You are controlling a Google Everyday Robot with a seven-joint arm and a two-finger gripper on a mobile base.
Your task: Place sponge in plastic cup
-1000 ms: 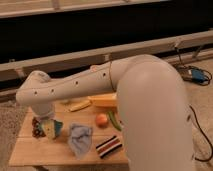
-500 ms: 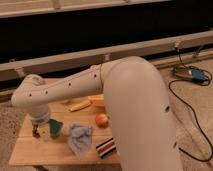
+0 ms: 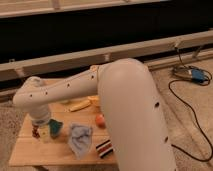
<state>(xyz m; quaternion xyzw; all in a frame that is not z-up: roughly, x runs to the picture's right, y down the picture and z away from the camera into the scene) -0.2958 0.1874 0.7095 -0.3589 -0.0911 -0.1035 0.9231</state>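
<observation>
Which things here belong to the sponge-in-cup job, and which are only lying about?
For the job: sponge; plastic cup; gripper, low over the left end of the table, beside both.
Lying about: grey-blue cloth; striped block; round orange thing; long yellow thing.

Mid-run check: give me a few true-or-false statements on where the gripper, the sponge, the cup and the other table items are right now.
1. The gripper hangs low over the table, at its end on the picture's left, close to the plastic cup. True.
2. The sponge is inside the plastic cup. False: it sits outside the cup, just beside it.
3. The grey-blue cloth lies between the sponge and the striped block. True.
4. The orange round object lies on the floor. False: it is on the table, next to the arm.
</observation>
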